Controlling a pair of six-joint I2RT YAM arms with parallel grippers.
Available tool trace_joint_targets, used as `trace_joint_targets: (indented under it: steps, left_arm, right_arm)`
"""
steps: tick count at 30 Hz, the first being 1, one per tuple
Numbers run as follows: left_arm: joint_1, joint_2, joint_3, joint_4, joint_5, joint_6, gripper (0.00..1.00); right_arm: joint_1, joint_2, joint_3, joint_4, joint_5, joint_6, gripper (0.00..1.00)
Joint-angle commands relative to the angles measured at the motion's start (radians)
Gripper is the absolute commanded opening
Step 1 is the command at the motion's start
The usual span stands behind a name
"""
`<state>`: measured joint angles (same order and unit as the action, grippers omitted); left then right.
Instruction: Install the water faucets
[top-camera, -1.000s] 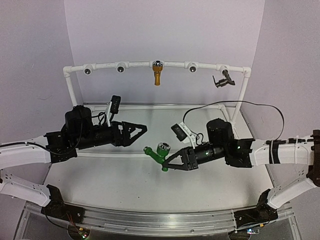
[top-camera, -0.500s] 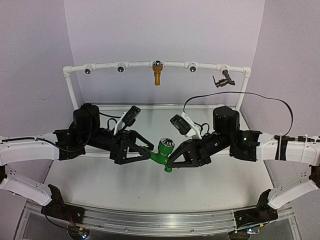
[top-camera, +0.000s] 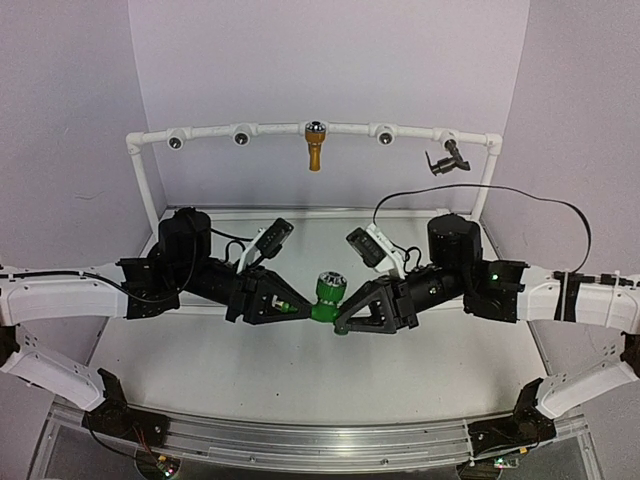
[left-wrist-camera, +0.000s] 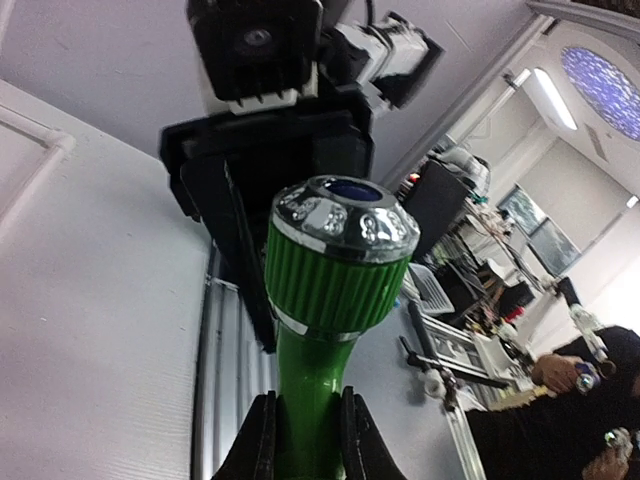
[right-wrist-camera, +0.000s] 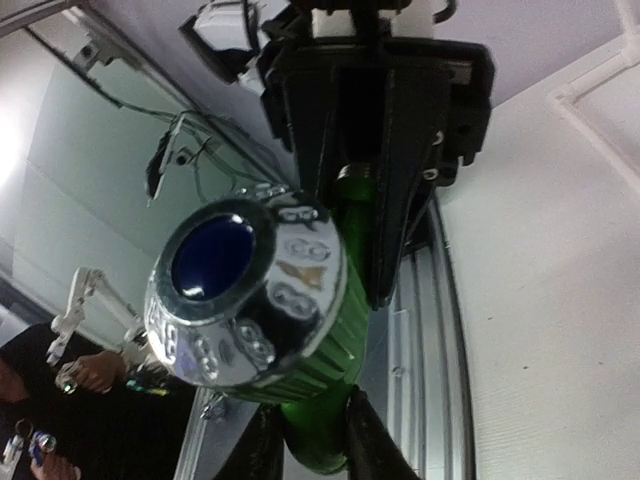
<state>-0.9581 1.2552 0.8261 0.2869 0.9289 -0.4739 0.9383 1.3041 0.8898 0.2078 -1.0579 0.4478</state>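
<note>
While green faucet (top-camera: 327, 292) stands upright, cap up, over worktop (top-camera: 300, 385) centre, left fingers (left-wrist-camera: 258, 450) and right fingers (right-wrist-camera: 372, 455) both clamp its lower stem from opposite sides; free socket (top-camera: 385, 138) on pipe frame (top-camera: 275, 130) lies well behind, nearer right arm.

A: How is the light falling?
B: Soft, even light is filling the overhead view, and faint shadows are lying on the table (top-camera: 300, 375).
A: And up close?
B: A ceiling lamp (left-wrist-camera: 552, 97) is glaring, the green faucet (right-wrist-camera: 250, 295) is gleaming on its cap, and the backgrounds are blurring.
</note>
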Motion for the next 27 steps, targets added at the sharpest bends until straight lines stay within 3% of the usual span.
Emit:
trace_joint_targets:
  steps: [1,2,3,8,16,23,27]
  left_arm:
    - [0.007,-0.024,0.024,0.061,-0.216,-0.01,0.0]
    - [0.007,-0.026,0.022,0.061,-0.244,-0.02,0.0]
    - [0.006,-0.026,0.022,0.061,-0.263,-0.03,0.0]
    - [0.006,-0.012,0.025,0.063,-0.314,-0.067,0.0]
    - [0.006,0.026,0.032,0.07,-0.288,-0.091,0.0]
    - [0.006,0.018,0.023,0.078,-0.263,-0.09,0.0]
    - [0.006,0.02,0.016,0.087,-0.241,-0.092,0.0]
  right_arm:
    - [0.01,-0.077,-0.033,-0.051,0.319,-0.062,0.72]
    - [0.011,-0.092,-0.047,-0.048,0.367,-0.069,0.82]
    - [0.012,-0.1,-0.058,-0.028,0.388,-0.073,0.86]
    - [0.024,-0.103,-0.102,0.116,0.447,-0.049,0.85]
    - [0.027,-0.022,-0.056,0.252,0.425,-0.047,0.58]
    - [0.027,0.057,-0.002,0.324,0.364,-0.02,0.42]
    - [0.027,0.066,-0.016,0.401,0.35,0.01,0.09]
